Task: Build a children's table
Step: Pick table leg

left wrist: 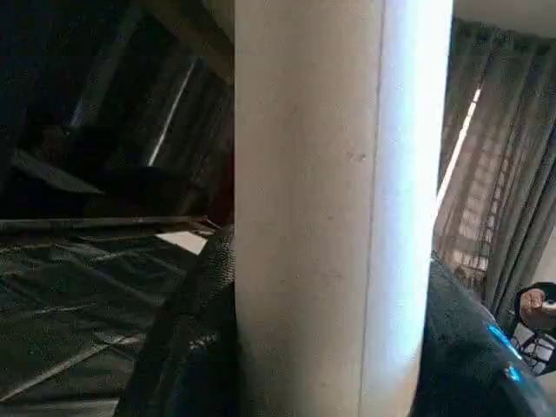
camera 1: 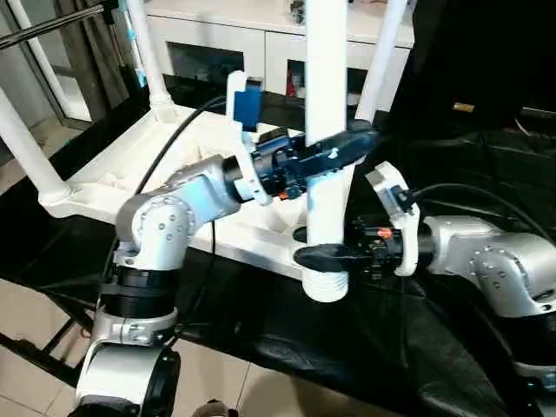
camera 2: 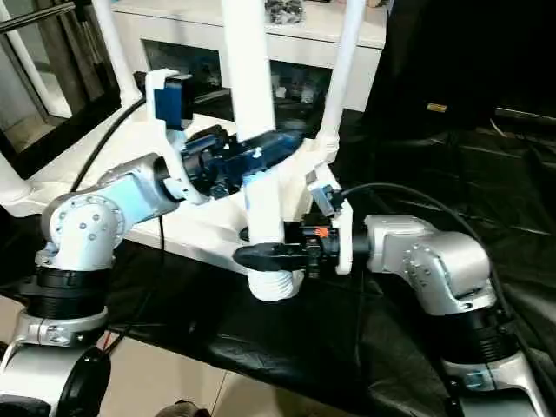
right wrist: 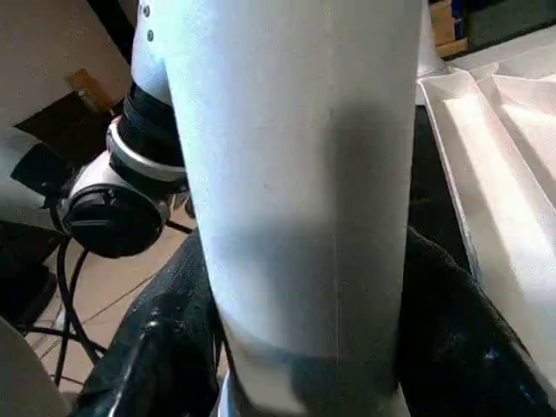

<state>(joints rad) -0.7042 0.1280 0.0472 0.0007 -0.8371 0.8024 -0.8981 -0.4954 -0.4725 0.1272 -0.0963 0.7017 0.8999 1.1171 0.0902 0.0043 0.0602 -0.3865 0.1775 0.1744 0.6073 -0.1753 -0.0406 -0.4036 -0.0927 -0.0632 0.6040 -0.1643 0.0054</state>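
The white tabletop (camera 1: 104,182) lies underside up on a black cloth. Three white legs (camera 1: 148,52) (camera 1: 26,143) (camera 1: 382,52) stand upright in its corners. A fourth leg (camera 1: 326,104) is upright at the tabletop's near edge, its ribbed threaded end (camera 1: 324,285) bare and low in front of that edge. My left gripper (camera 1: 343,148) is shut on this leg at mid-height, with black fingers (left wrist: 187,347) on both sides of it. Lower down, my right gripper (camera 1: 326,254) is shut on the same leg just above the threads, its fingers (right wrist: 165,347) flanking it.
A white cabinet (camera 1: 226,35) stands behind the tabletop. The black cloth (camera 1: 417,347) covers the work surface and falls off at the near edge, with pale floor (camera 1: 35,321) at lower left. A dark bulky object (camera 1: 486,61) fills the back right.
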